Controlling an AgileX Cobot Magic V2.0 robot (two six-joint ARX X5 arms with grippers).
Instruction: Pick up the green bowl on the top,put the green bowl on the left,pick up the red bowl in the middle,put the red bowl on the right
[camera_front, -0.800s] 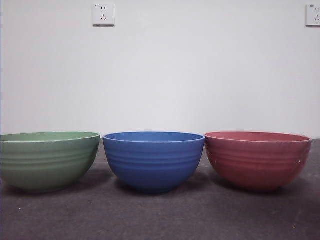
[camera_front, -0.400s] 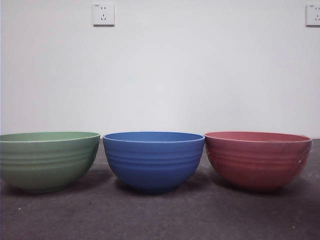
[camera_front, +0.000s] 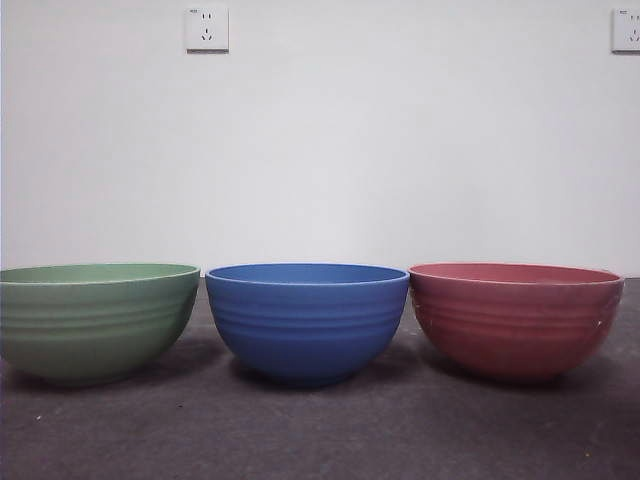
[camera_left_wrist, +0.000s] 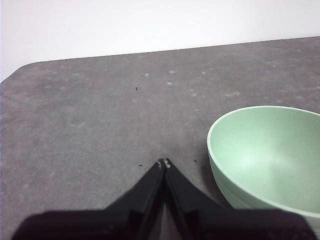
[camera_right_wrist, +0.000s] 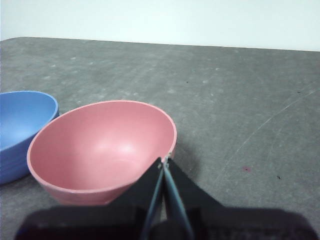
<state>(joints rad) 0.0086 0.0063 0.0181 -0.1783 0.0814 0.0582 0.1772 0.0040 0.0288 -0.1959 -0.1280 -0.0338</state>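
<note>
Grey, faintly speckled tabletop (camera_front: 320, 430) runs back to a plain white wall (camera_front: 400, 150) with two sockets, one (camera_front: 206, 29) high on the left, another (camera_front: 626, 29) at the right edge. Three ribbed bowls stand upright in a row: the green bowl (camera_front: 95, 320) on the left, a blue bowl (camera_front: 307, 320) in the middle, the red bowl (camera_front: 515, 318) on the right, rims nearly touching. The left gripper (camera_left_wrist: 164, 163) hangs beside the green bowl, jaws pressed together and empty; the right gripper (camera_right_wrist: 166, 160) sits at the red bowl's rim, jaws likewise closed on nothing.

green bowl (camera_front: 95, 320): upright, empty, on table, left end; red bowl (camera_front: 515, 318): upright, empty, right end
</note>
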